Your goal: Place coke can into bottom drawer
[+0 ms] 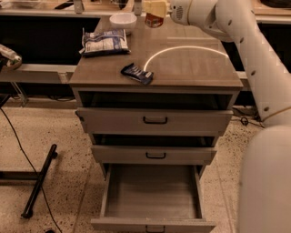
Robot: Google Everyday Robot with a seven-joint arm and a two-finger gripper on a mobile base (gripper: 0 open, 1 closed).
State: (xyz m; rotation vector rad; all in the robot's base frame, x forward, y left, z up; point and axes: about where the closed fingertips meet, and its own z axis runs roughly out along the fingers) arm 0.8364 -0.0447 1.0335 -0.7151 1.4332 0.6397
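Note:
The coke can (153, 21), red, is held up above the back of the cabinet top, to the right of the white bowl (123, 21). My gripper (154, 10) reaches in from the right and is closed around the can's upper part, so only the can's lower red half shows. The bottom drawer (152, 193) is pulled wide open at the foot of the cabinet, and its plain grey inside holds nothing. The gripper and the can are far above and behind the drawer.
A large blue-and-white snack bag (104, 42) lies on the left of the cabinet top (191, 68). A small dark blue packet (137, 73) lies near its front edge. The top drawer (154, 120) and middle drawer (154, 154) stand slightly out. My white arm (254, 63) fills the right side. A black stand leg (38, 182) lies on the floor at left.

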